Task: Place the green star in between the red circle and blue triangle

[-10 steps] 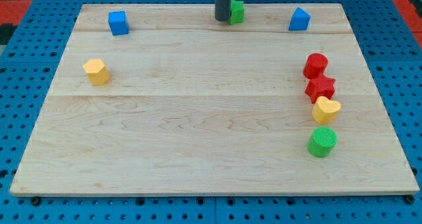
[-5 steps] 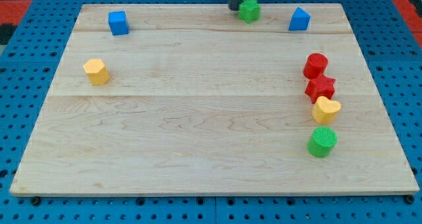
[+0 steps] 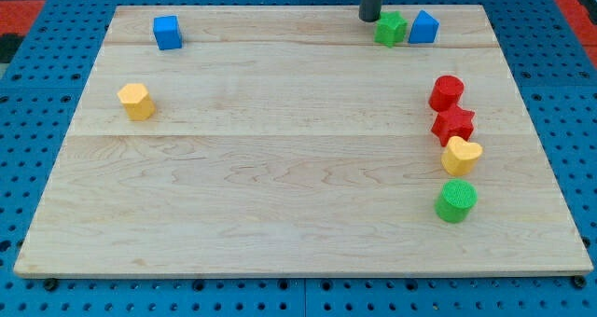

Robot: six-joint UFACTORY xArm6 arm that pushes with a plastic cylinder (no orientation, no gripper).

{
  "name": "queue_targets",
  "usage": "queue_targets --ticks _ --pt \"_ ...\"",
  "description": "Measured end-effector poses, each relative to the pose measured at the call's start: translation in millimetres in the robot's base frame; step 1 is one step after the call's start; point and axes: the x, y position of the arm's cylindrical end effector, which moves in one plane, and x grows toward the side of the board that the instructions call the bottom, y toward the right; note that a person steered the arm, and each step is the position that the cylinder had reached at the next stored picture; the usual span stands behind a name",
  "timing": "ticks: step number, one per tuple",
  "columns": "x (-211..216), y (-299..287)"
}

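Observation:
The green star lies near the board's top edge, right of centre, touching or nearly touching the blue triangle on its right. My tip is just at the star's upper left, against it. The red circle stands lower down near the right edge, well apart from the star.
Below the red circle, in a column, are a red star, a yellow heart and a green cylinder. A blue cube is at the top left and a yellow hexagon at the left. The wooden board lies on blue pegboard.
My tip has moved to the right along the top edge, pushing the green star right until it reached the blue triangle. The other blocks have not moved.

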Motion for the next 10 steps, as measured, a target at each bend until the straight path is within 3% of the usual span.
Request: queue_targets --ticks 3,4,5,8,9,10 --pt "62 20" --pt "51 8" --pt "40 45" --pt "87 68" --pt "65 -3" --pt "80 -119"
